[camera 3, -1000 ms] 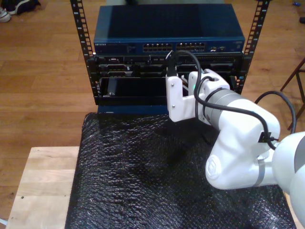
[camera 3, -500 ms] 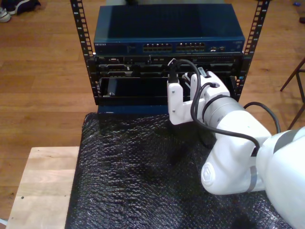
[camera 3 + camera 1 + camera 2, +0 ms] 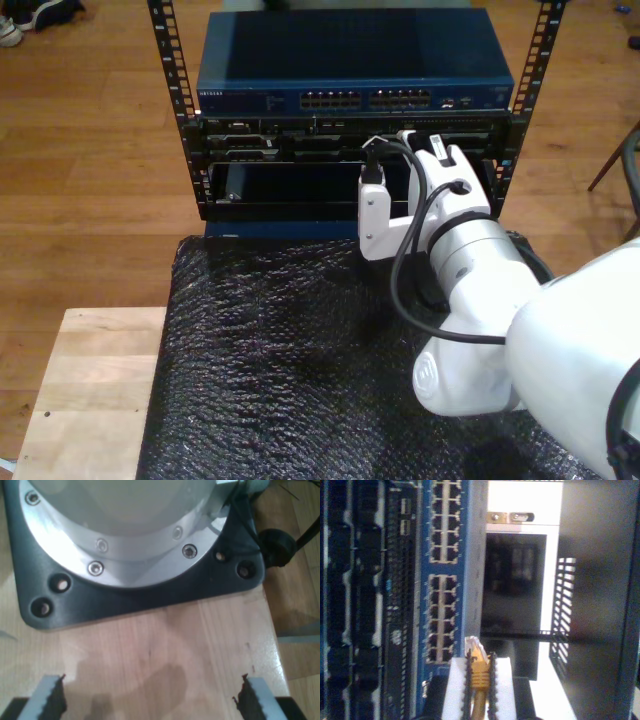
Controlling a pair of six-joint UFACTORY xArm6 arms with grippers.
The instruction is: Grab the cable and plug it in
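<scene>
Between the fingers of my second tool (image 3: pixel 479 690) sits the cable (image 3: pixel 479 672), squeezed tight, its long line running straight with the fingers and its clear plug pointing at the blue switch (image 3: pixel 445 580), while my first tool (image 3: pixel 150 700) is wide apart over the wooden worktop (image 3: pixel 165 645).

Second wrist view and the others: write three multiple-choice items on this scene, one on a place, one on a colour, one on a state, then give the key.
1. What is the cable's plug facing?
A. the switch's ports
B. a wooden floor
C. a cardboard box

2. What colour is the cable?
A. green
B. yellow-orange
C. white

3. How is my first gripper?
A. shut on the cable
B. shut on a screwdriver
C. open, holding nothing

Key: 1 A, the plug at the tip of the cable points toward the port rows on the blue switch. 2 B, it shows yellow-orange between the pads of my second gripper. 3 C, my first gripper has its pads wide apart over bare wood.
</scene>
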